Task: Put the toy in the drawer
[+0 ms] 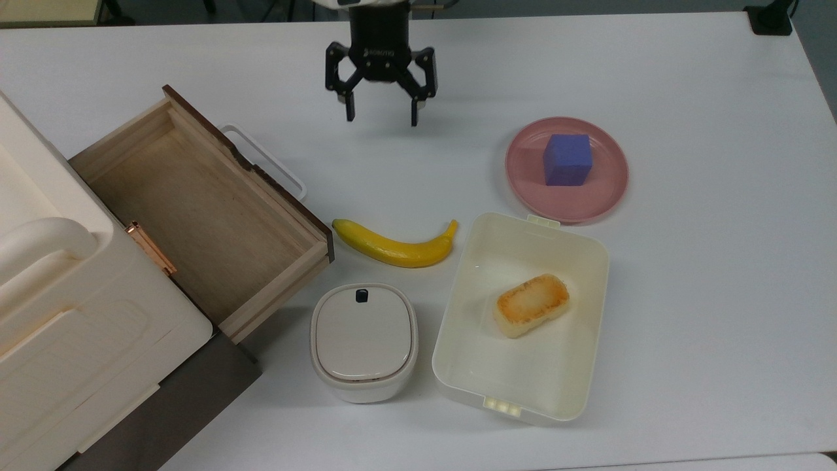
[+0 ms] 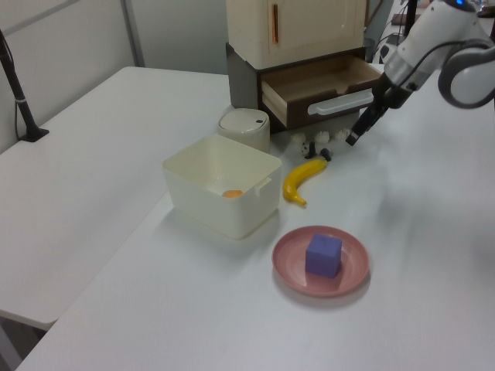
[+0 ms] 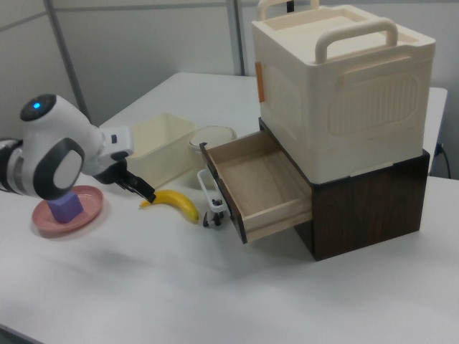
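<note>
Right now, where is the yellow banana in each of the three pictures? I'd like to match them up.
Top view: the banana lies near the centre, to the top view's right of the open wooden drawer.
Left view: the banana lies right of centre, below the drawer, beside the cream tub.
Right view: the banana lies left of centre, to the right view's left of the drawer.
Shared landmark: the drawer's white loop handle.

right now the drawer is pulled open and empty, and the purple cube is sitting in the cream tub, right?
One thing is off: the purple cube sits on the pink plate, not in the cream tub. The top view shows this, with only a toasted bread piece in the tub. The rest holds: the drawer is pulled open and empty.
</note>
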Controlling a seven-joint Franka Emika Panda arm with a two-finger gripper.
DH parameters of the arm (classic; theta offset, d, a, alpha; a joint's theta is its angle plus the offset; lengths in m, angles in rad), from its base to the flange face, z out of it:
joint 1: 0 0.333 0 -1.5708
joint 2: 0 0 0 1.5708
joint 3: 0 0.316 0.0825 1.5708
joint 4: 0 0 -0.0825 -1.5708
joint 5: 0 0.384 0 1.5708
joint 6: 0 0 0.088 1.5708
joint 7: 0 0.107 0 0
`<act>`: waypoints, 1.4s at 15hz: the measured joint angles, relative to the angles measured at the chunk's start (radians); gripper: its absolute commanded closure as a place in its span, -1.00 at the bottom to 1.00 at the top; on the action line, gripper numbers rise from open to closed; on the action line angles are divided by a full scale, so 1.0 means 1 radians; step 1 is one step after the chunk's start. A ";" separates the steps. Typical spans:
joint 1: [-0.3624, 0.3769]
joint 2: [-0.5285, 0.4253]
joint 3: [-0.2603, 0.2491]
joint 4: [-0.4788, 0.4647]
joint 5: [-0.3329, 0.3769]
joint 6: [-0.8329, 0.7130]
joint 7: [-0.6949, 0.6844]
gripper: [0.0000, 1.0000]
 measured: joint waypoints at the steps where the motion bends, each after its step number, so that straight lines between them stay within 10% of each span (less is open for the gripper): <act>1: -0.014 0.019 0.000 -0.003 -0.037 0.018 0.000 -1.00; 10: -0.188 0.252 -0.002 0.021 -0.296 0.284 -0.001 -1.00; 21: -0.249 0.398 -0.002 0.110 -0.314 0.410 -0.001 -1.00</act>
